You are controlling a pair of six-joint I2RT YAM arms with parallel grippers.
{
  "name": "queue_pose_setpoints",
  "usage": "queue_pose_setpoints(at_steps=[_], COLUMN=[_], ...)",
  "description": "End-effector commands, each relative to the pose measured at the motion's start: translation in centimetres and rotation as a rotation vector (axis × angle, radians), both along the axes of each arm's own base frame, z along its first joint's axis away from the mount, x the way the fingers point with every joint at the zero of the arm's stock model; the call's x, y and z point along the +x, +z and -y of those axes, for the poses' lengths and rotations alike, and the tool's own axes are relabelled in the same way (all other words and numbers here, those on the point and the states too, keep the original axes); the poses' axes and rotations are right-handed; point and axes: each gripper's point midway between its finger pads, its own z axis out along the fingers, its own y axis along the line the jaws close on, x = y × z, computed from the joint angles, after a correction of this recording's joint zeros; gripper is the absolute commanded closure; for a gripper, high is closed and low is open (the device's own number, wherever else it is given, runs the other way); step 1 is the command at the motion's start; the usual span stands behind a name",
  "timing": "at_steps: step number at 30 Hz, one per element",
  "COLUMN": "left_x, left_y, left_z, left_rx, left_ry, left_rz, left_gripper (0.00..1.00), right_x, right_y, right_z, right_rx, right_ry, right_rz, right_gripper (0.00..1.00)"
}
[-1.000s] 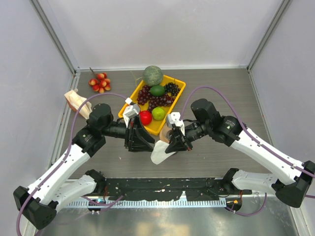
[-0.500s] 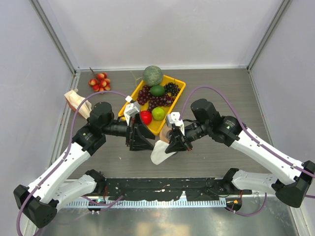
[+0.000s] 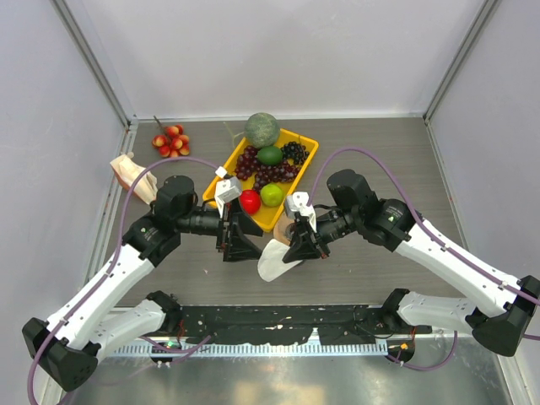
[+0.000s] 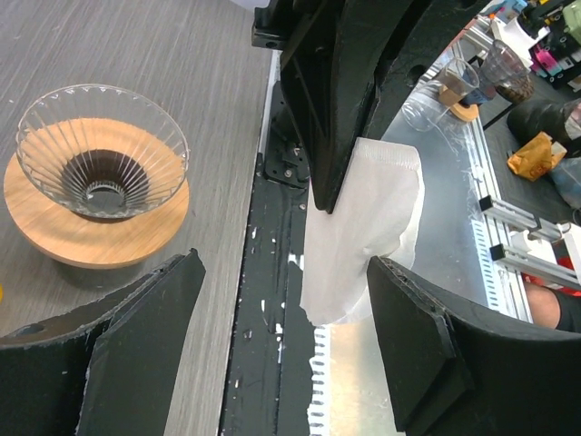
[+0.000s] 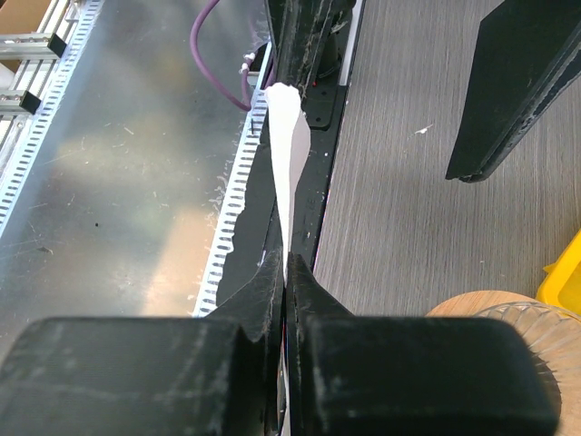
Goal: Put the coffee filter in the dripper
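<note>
The right claw (image 5: 286,272) is clamping the filter (image 4: 363,227) by one edge, jaws pressed together on the thin paper, so the white sheet is hanging off its tips above the near edge of the table (image 3: 380,169). The left claw (image 4: 283,300) is standing wide apart just beside the filter and is gripping nothing. The dripper (image 4: 102,145) is sitting upright on a wooden ring (image 4: 45,232) close by the right claw, and its ribbed glass cone is showing no paper inside. By my reading the pick-up is done, while the carry over the rim, the lowering and the release are all waiting. The surface is grey wood-grain, with a black rail and a metal strip running along the near side. A yellow tray (image 3: 308,152) of fruit is lying behind the arms, with a red bunch (image 3: 171,142) and a beige bundle (image 3: 128,173) off to the left. Plain pale walls with metal corner posts are closing in three sides.
</note>
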Motion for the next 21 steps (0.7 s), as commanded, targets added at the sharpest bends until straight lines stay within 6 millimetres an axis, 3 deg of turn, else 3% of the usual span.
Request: queue_pose_setpoints(at_steps=[1, 4, 7, 17, 21], left_x=[0.0, -0.2, -0.4, 1.8, 1.6], left_y=[1.8, 1.9, 1.9, 1.5, 1.7], left_z=[-0.1, 0.0, 0.2, -0.2, -0.2], left_rx=[-0.020, -0.026, -0.032, 0.025, 0.030], left_ry=[0.002, -0.013, -0.028, 0.094, 0.083], left_rz=[0.083, 0.077, 0.059, 0.109, 0.118], left_gripper=[0.16, 0.12, 0.01, 0.01, 0.01], right_x=[0.2, 0.1, 0.1, -0.3, -0.2], right_y=[0.5, 0.6, 0.6, 0.3, 0.1], right_z=[-0.3, -0.5, -0.6, -0.2, -0.2], right_rx=[0.027, 0.033, 0.036, 0.031, 0.025], right_ry=[0.007, 0.014, 0.024, 0.030, 0.021], right_rz=[0.005, 0.006, 0.000, 0.000, 0.002], right_gripper=[0.95, 0.95, 0.95, 0.95, 0.95])
